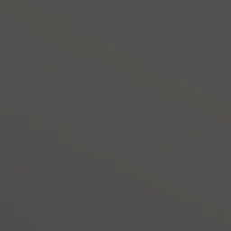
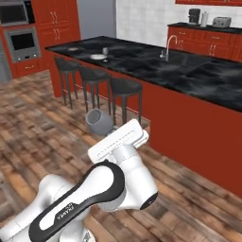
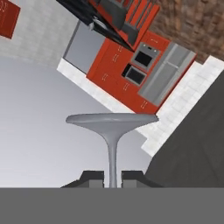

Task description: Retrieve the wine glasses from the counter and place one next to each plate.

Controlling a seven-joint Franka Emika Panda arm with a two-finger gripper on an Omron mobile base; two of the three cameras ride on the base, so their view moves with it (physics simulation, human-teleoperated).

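One wine glass (image 3: 112, 131) clamped by its stem in the hand (image 3: 112, 178)

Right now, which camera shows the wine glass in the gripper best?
The hand view: the wine glass shows its stem and round foot, the gripper shut on the stem. The right base view gives its bowl beyond the hand. The left base view is plain grey.

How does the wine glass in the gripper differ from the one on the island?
The held wine glass is clamped at its stem in the gripper, over the wood floor; the island wine glass stands free on the black top. The island wine glass sits beside a plate; the held one has none near. Both look grey.
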